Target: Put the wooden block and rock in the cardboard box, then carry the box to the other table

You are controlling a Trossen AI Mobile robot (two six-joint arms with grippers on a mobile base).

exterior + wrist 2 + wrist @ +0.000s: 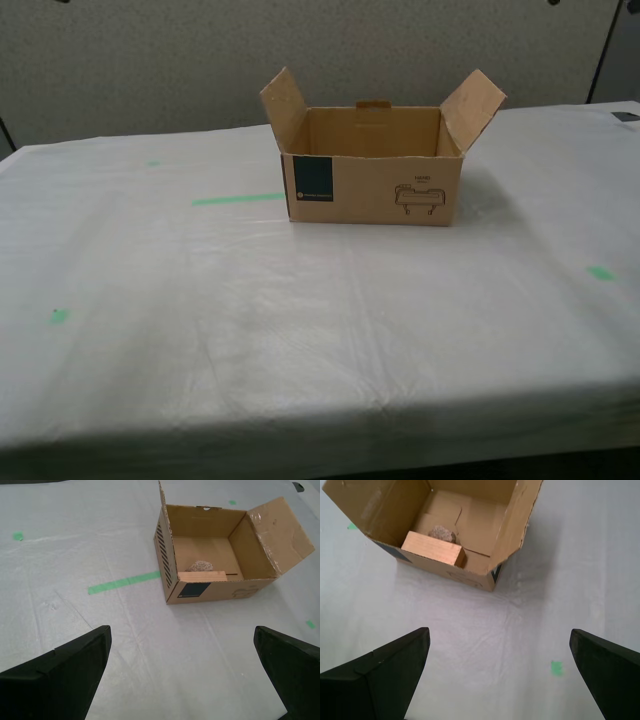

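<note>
A brown corrugated cardboard box (372,178) with raised side flaps stands on a wide table (300,330) covered in wrinkled white sheeting, toward its far side and slightly to the exterior view's right. A green tape strip (238,199) lies just off the box, on the exterior view's left. Inside the box, a pale rectangular wooden block (434,549) rests against the front wall, with a small rough beige-pink rock (442,533) touching it behind. My first claw (500,675) and my second claw (182,672) each hang wide open, holding nothing, near the box.
</note>
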